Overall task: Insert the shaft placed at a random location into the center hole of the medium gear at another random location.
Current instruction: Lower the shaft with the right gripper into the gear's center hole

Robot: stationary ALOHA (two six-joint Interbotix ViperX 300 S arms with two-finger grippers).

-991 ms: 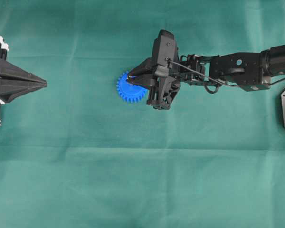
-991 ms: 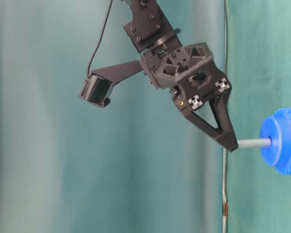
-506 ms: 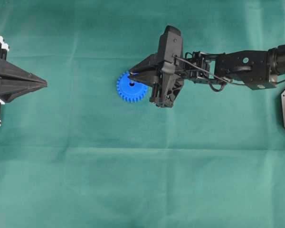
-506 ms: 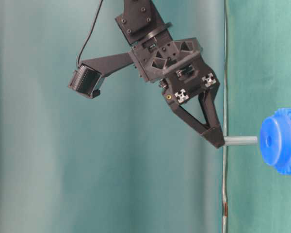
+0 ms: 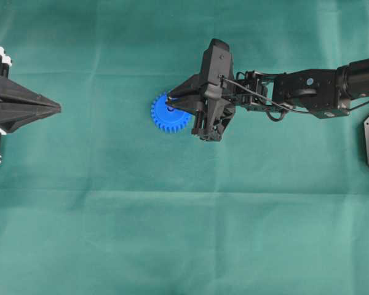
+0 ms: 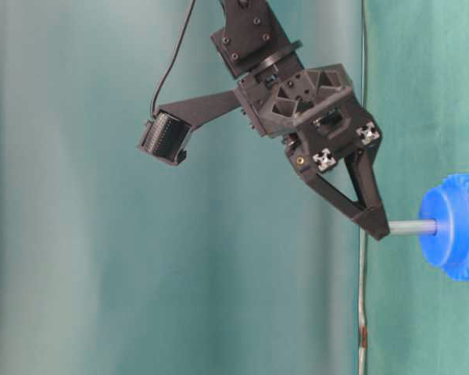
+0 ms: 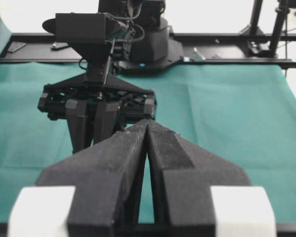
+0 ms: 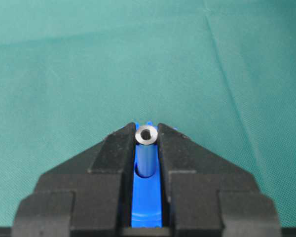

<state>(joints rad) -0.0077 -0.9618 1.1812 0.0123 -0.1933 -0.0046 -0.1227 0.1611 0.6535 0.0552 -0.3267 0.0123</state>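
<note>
Moved: half a second ago we held the shaft [image 6: 413, 227] clear of the medium gear [image 5: 168, 115]; now its tip meets the center hole.
Left gripper [image 7: 147, 129]: together, idle at the cloth's left edge.
Right gripper [image 6: 379, 228]: clamped on shaft, near mid-cloth.
Risk: we judge a tilted shaft could jam and shove the gear.

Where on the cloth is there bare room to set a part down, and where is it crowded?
Bare: the whole lower cloth below the medium gear, and the stretch between the left pincer and gear. Crowded: around the gear, where the right pincer holds the shaft.
</note>
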